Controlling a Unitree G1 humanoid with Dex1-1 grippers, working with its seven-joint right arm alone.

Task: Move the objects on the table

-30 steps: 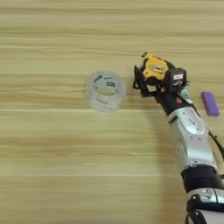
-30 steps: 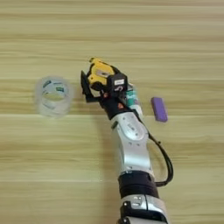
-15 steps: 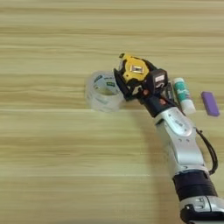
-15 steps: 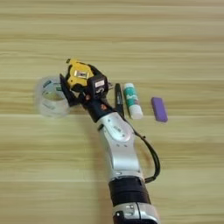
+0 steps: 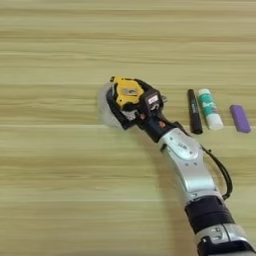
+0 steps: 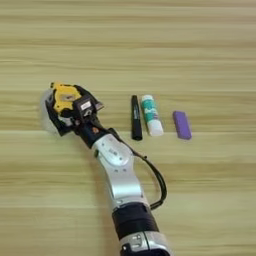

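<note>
My right gripper (image 5: pixel 124 102) is shut on the yellow-black tape measure (image 5: pixel 126 92), held above the clear tape roll (image 5: pixel 104 105), which is mostly hidden beneath it. In the right eye view the gripper (image 6: pixel 62 111) and tape measure (image 6: pixel 63 96) cover the tape roll (image 6: pixel 46 111) the same way. To the right lie a black marker (image 5: pixel 193 111), a white-and-teal glue stick (image 5: pixel 209 108) and a small purple block (image 5: pixel 239 118) in a row on the wood table (image 5: pixel 60 175).
The silver forearm (image 5: pixel 187 165) crosses the table from the bottom right, with a black cable (image 5: pixel 222 172) looping beside it. The marker (image 6: pixel 135 117), glue stick (image 6: pixel 150 115) and purple block (image 6: pixel 182 124) lie just right of the arm.
The gripper has carried the tape measure leftward, from right of the tape roll to over it. The marker, hidden before by the arm, now shows.
</note>
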